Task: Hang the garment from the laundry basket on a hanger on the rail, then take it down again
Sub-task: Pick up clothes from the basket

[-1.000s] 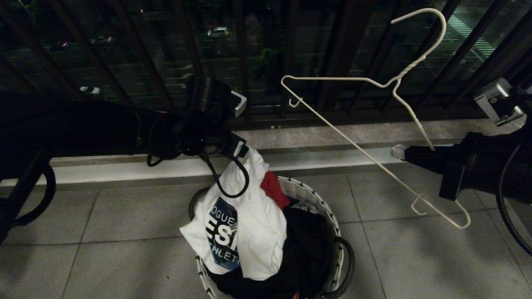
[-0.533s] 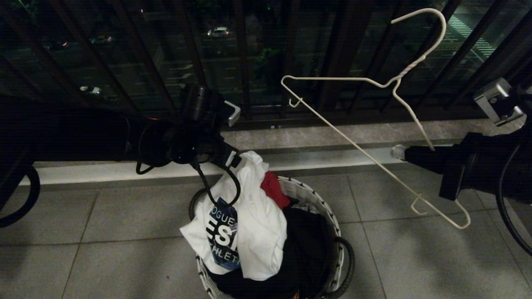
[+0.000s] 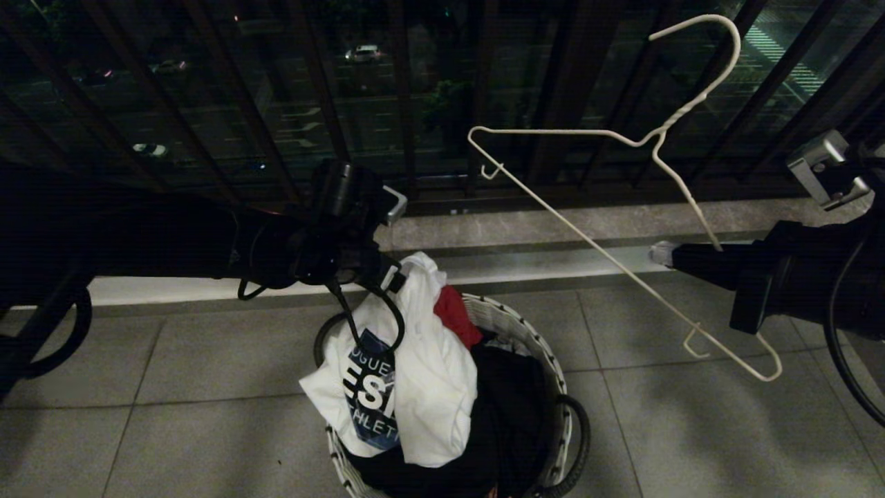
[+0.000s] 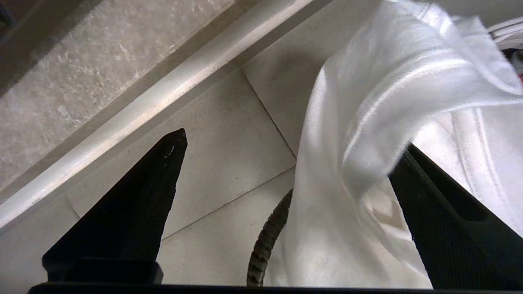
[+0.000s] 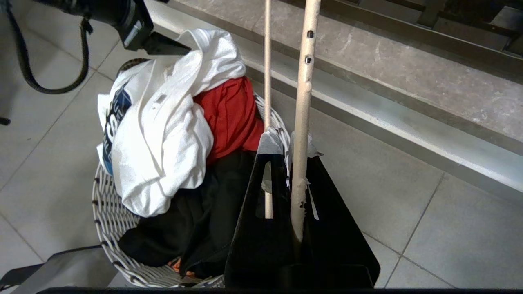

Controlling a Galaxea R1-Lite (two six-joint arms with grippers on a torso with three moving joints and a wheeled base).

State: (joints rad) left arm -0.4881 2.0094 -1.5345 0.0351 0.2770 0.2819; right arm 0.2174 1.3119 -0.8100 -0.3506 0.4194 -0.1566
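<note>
- Our left claw [image 3: 397, 266], spread wide, centre frame, straddles the top fold of the white T-shirt [image 3: 422, 373] heaped on the basket [image 3: 553, 373]; closing shallow could slip off.
- Our right claw [image 3: 667, 254], right frame, pinches the hanger [image 3: 608, 256]; thin wire may swivel.

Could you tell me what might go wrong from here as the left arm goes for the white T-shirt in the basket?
1. The left gripper is open with only a raised fold of the T-shirt between its fingers; a thin pinch might slip.
2. The red garment and black garment lie against the T-shirt in the laundry basket and could be dragged out.
3. The right gripper holds the hanger by one thin wire; it could twist.
</note>
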